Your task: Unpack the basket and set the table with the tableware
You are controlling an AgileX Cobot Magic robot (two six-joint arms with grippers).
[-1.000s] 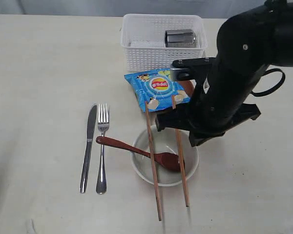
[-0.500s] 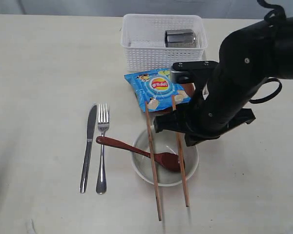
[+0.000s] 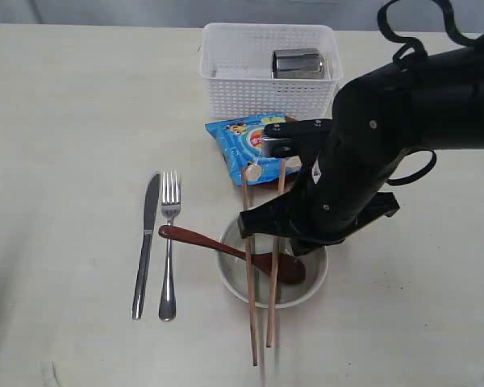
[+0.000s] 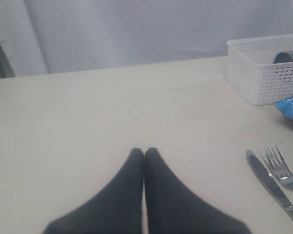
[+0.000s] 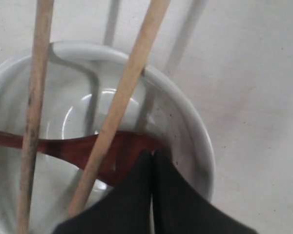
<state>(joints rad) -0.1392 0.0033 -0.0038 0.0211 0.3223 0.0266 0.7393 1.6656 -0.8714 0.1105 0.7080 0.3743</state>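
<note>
Both grippers shut and empty, the right one low over the bowl on a partly set table.

Nearest the camera, two wooden chopsticks (image 3: 249, 278) lie across the off-white bowl (image 3: 228, 284), resting on its rim, drawing closer together toward their near ends and reaching back to the blue chip bag (image 3: 240, 137). A dark red wooden spoon (image 3: 198, 238) sits with its head in the bowl and its handle over the left rim. The right gripper (image 5: 153, 154) has its fingertips pressed together, gripping nothing, just above the spoon's head; whether it touches cannot be told. Left of the bowl, a steel knife (image 3: 145, 246) and fork (image 3: 169, 250) lie side by side on the table (image 3: 64, 121). The left gripper (image 4: 144, 151) is closed over bare tabletop. Farthest back, the white lattice basket (image 3: 226, 90) holds a steel cup (image 3: 297, 63).
</note>
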